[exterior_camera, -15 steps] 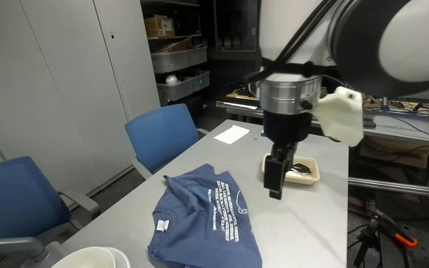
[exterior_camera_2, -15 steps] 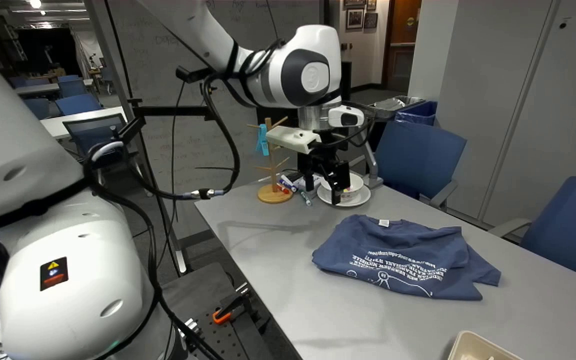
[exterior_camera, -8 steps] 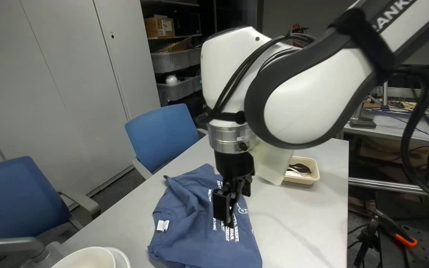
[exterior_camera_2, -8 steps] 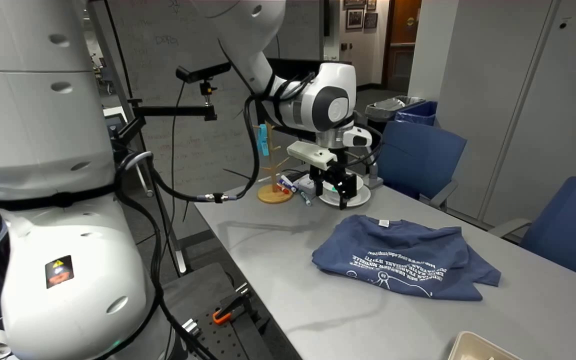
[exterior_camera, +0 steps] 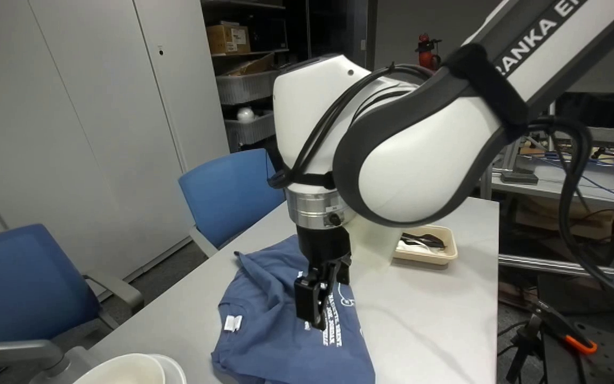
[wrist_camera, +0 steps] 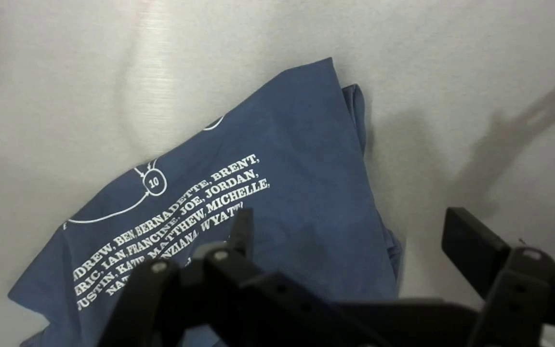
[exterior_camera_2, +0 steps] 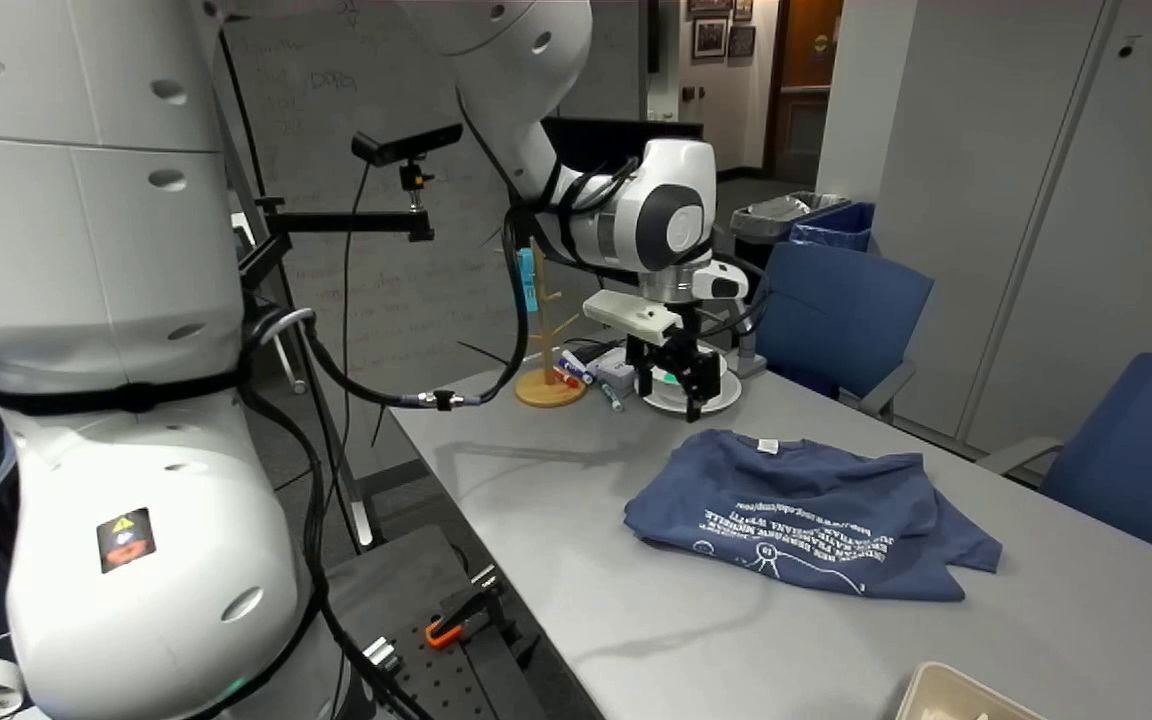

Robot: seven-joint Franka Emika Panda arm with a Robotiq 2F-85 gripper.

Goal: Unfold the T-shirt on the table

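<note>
Can see the black two-fingered gripper (exterior_camera: pixel 328 298) shifted since a second ago toward the blue-backed chairs (exterior_camera_2: pixel 841 320), lower in both exterior views and, in an exterior view, now in front of the dark navy-blue cloth T-shirt (exterior_camera: pixel 280 349). Can find the T-shirt in the same spot and the same folds as before, partly doubled over on the long, light grey, smooth-topped table (exterior_camera_2: pixel 786 650). Fingers (wrist_camera: pixel 475 250) wide apart in the wrist view, one in front of the cloth, the other in front of bare tabletop just past its edge.

Can spot on the same surface a round white bowl (exterior_camera: pixel 123 370) on a round white plate (exterior_camera: pixel 172 368), and a rectangular cream-coloured tray (exterior_camera: pixel 421 258) with dark and white contents. Beyond the chairs, tall light grey cabinets (exterior_camera: pixel 88 106); further back, dark shelves (exterior_camera: pixel 269 52) with grey plastic bins (exterior_camera: pixel 245 89).

Can make out in an exterior view a wooden peg stand (exterior_camera_2: pixel 549 388) with a light-blue clip (exterior_camera_2: pixel 528 280), coloured markers (exterior_camera_2: pixel 578 368) just beside, a whiteboard (exterior_camera_2: pixel 406 300) behind, and only a corner of the tray. In both exterior views, also a small white tag (exterior_camera: pixel 233 322) at the collar. Clearest in the wrist view, large white printed lettering (wrist_camera: pixel 174 229) in rows of names.
</note>
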